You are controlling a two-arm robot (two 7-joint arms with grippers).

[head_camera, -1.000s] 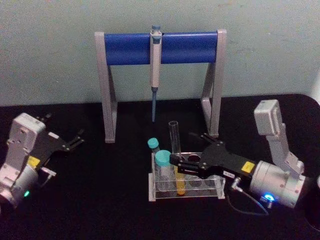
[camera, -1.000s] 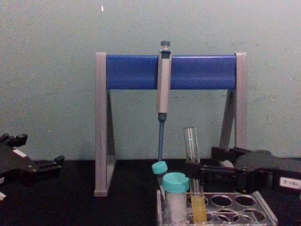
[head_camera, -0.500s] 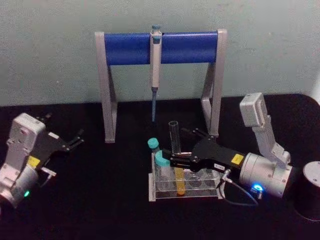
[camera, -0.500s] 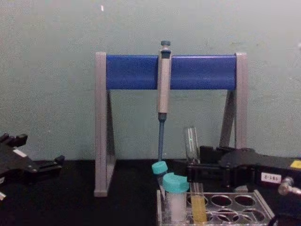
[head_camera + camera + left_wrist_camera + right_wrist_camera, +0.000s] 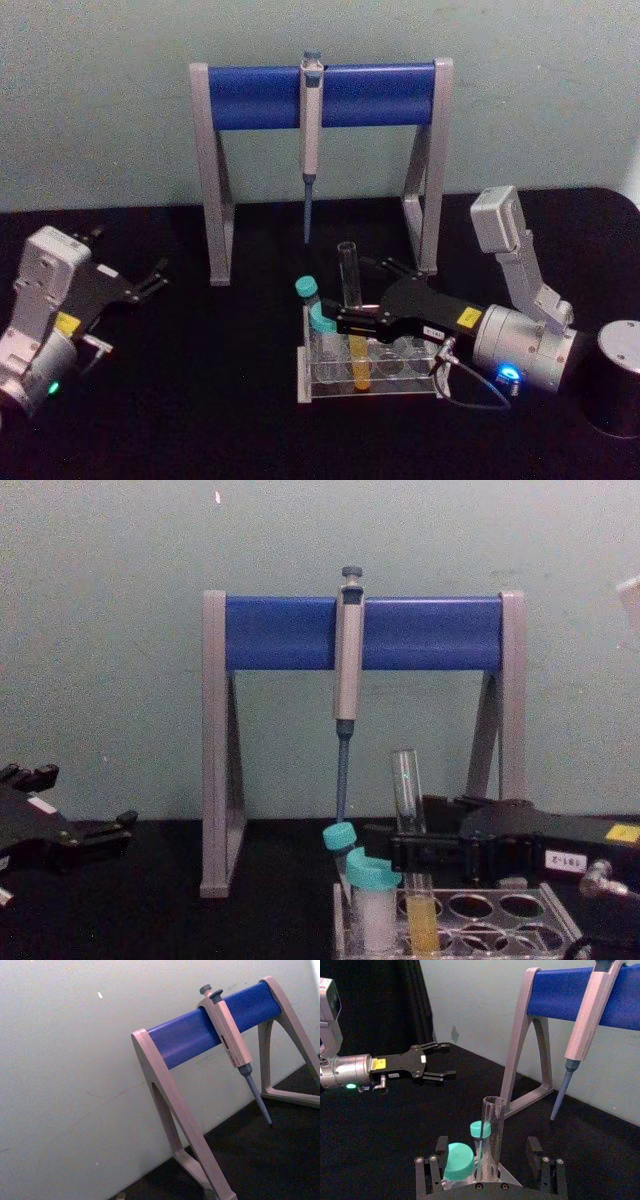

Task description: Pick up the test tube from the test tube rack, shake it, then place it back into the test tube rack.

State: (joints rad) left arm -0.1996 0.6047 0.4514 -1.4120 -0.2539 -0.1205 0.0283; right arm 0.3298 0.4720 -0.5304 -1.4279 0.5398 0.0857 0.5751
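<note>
Clear glass test tube (image 5: 349,285), yellow-orange liquid in its lower part, standing upright in a hole toward the left end of the low plastic rack (image 5: 400,385) on the black worktop (image 5: 200,400), just beside two teal-capped vials (image 5: 323,322). Right end effector (image 5: 487,1152) reaches in from the right at the tube's mid-height. Its fingers (image 5: 536,1150) are spread, one on each side of the glass and apart from it. Left end effector (image 5: 158,277), likewise spread, sits well apart at the left. Behind the rack is a grey-and-blue stand (image 5: 260,95) with a hanging pipette (image 5: 311,120).

Yellow-filled test tube (image 5: 348,275) stands upright, seemingly seated, in clear rack (image 5: 410,372).
</note>
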